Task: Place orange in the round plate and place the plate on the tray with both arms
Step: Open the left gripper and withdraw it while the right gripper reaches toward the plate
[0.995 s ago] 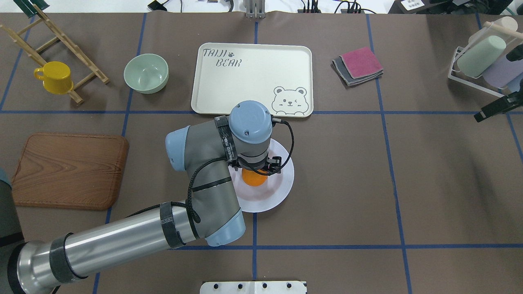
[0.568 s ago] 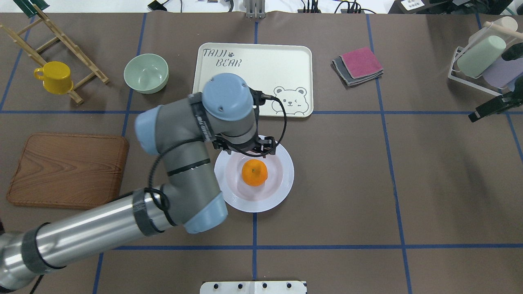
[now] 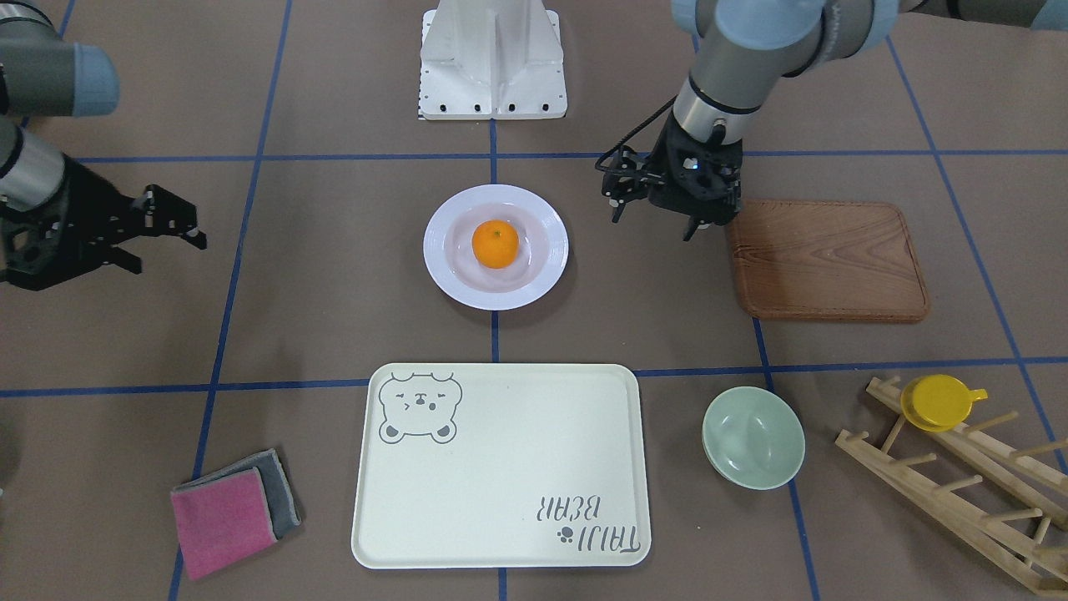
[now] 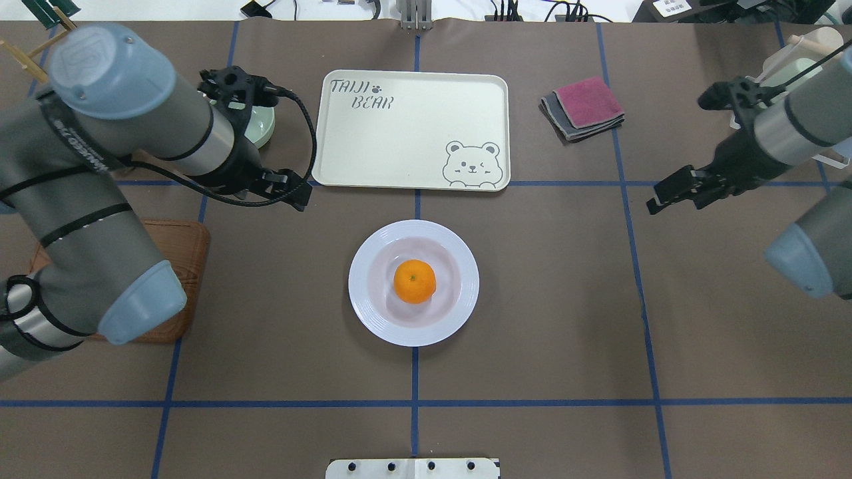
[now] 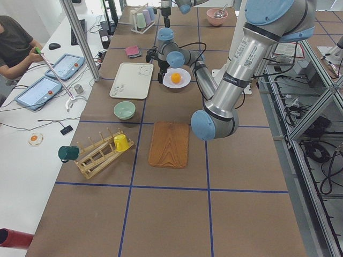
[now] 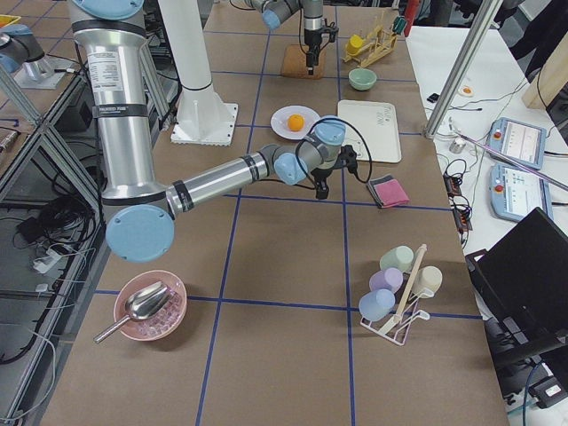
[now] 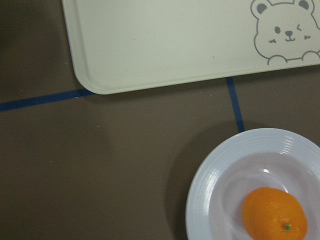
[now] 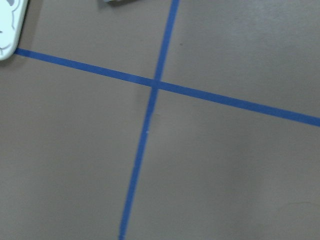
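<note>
Orange [image 4: 414,281] sits centred in the round plate [image 4: 459,319], stem dot facing up, on the counter [image 4: 532,332] near the tray [image 4: 413,133], whose long axis runs side to side. Left fingers [image 4: 296,195] and right fingers [image 4: 669,189] are spread, empty.

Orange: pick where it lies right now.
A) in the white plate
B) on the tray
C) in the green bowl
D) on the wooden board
A: the orange lies in the middle of the white plate, which stands on the table, apart from the tray.
</note>
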